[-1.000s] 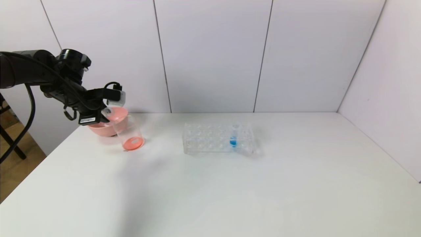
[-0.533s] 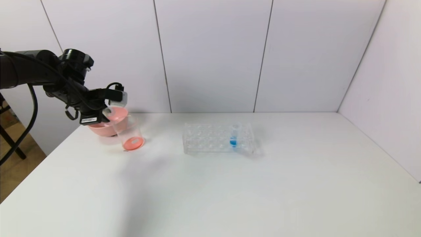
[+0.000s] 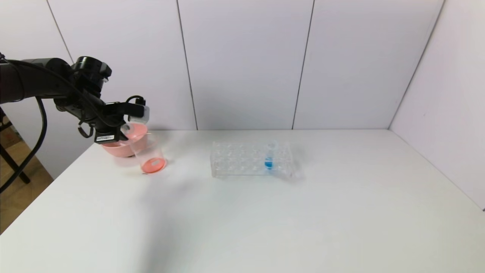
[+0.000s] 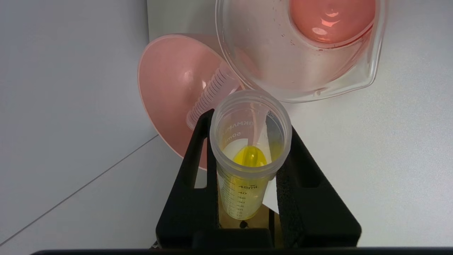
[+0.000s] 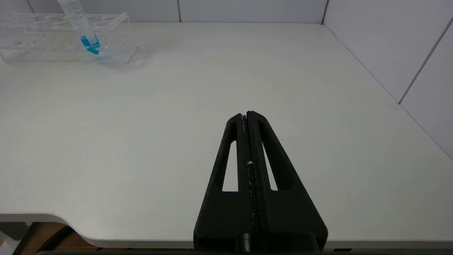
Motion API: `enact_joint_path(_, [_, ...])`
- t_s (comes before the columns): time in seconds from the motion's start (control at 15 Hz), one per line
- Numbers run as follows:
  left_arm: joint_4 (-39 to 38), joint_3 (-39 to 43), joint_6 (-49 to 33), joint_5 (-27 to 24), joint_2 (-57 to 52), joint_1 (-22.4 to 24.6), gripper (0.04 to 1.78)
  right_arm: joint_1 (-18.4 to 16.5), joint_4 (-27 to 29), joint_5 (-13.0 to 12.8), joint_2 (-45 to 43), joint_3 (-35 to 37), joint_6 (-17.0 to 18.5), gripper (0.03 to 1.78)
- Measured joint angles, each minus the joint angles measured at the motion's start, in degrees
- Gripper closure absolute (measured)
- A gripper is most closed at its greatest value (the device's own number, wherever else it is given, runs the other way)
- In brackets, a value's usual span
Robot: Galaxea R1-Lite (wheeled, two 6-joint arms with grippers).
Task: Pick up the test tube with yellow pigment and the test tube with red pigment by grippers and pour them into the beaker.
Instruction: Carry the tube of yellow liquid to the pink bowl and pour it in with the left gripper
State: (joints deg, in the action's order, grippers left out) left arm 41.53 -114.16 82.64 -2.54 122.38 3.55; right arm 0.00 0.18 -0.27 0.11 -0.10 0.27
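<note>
My left gripper (image 3: 127, 129) is shut on the test tube with yellow pigment (image 4: 240, 191), and the yellow liquid sits inside the tube. In the left wrist view the gripper (image 4: 251, 122) holds the tube's open mouth just beside the rim of the beaker (image 4: 368, 76). The beaker (image 3: 149, 153) stands at the table's far left with red-orange liquid in its bottom. An empty clear graduated tube (image 4: 212, 92) lies in the pink bowl; I see no red in it. My right gripper (image 5: 246, 114) is shut and empty, held well above the table near its front edge.
The pink bowl (image 3: 117, 148) stands right behind the beaker, also seen in the left wrist view (image 4: 170, 81). A clear tube rack (image 3: 235, 159) in the middle of the table holds a blue-liquid tube (image 3: 269, 157). White walls close the back and right.
My left gripper has shifted slightly to the right with the yellow tube, bringing its mouth closer to the beaker. Nothing else has moved.
</note>
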Motion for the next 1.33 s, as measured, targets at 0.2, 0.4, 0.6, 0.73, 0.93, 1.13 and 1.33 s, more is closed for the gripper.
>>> enact_joint_path(0.2, [-0.1, 0.0, -0.6, 0.4, 0.1, -0.5, 1.35, 0.0, 0.0, 0.0, 0.0, 0.0, 0.0, 1.7])
enact_joint_path(0.4, [-0.2, 0.0, -0.7, 3.0, 0.4, -1.0, 1.35, 0.0, 0.0, 0.0, 0.0, 0.0, 0.0, 1.7])
enact_joint_path(0.6, [-0.2, 0.0, -0.8, 4.9, 0.6, -1.8, 1.35, 0.0, 0.0, 0.0, 0.0, 0.0, 0.0, 1.7])
enact_joint_path(0.73, [-0.2, 0.0, -0.8, 5.9, 0.7, -2.0, 1.35, 0.0, 0.0, 0.0, 0.0, 0.0, 0.0, 1.7])
enact_joint_path(0.93, [-0.2, 0.0, -0.7, 7.7, 0.9, -2.2, 1.35, 0.0, 0.0, 0.0, 0.0, 0.0, 0.0, 1.7])
enact_joint_path(1.13, [-0.2, 0.0, -0.7, 8.3, 1.0, -2.5, 1.35, 0.0, 0.0, 0.0, 0.0, 0.0, 0.0, 1.7])
enact_joint_path(1.33, [-0.1, 0.0, -0.3, 10.1, 1.1, -2.9, 1.35, 0.0, 0.0, 0.0, 0.0, 0.0, 0.0, 1.7])
